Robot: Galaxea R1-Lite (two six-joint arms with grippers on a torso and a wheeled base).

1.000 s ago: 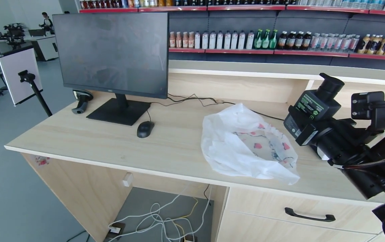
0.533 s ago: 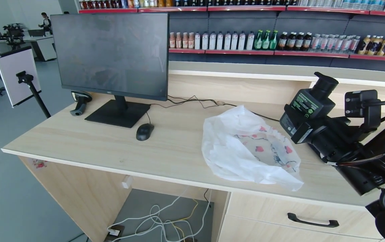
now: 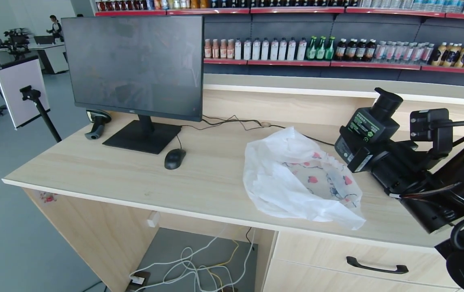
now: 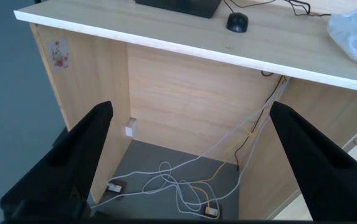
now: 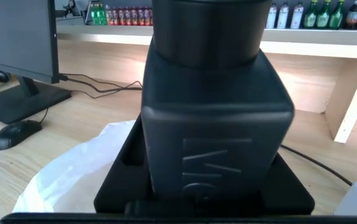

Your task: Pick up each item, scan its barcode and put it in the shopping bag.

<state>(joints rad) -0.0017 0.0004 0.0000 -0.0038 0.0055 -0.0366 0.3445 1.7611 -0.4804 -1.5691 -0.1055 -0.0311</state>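
Observation:
My right gripper [image 3: 377, 162] is shut on a black square bottle [image 3: 364, 129] with a green label and a black cap, held tilted above the counter just right of the shopping bag. In the right wrist view the bottle [image 5: 215, 124] stands upright between the jaws, with the bag [image 5: 72, 180] to its left. The shopping bag [image 3: 296, 174] is white plastic with red prints and lies crumpled on the counter. A barcode scanner [image 3: 96, 123] sits on its stand left of the monitor. My left gripper [image 4: 190, 168] hangs open in front of the counter, facing the desk's kneehole.
A monitor [image 3: 134, 65] and a mouse [image 3: 174, 158] stand on the wooden counter [image 3: 134, 174], with cables running behind the bag. A raised ledge [image 3: 280, 93] backs the counter. Loose cables [image 4: 178, 186] lie on the floor under it. A drawer handle [image 3: 376, 267] faces front.
The head camera has shifted a little. My right arm has carried the bottle slightly left, closer to the bag's right edge.

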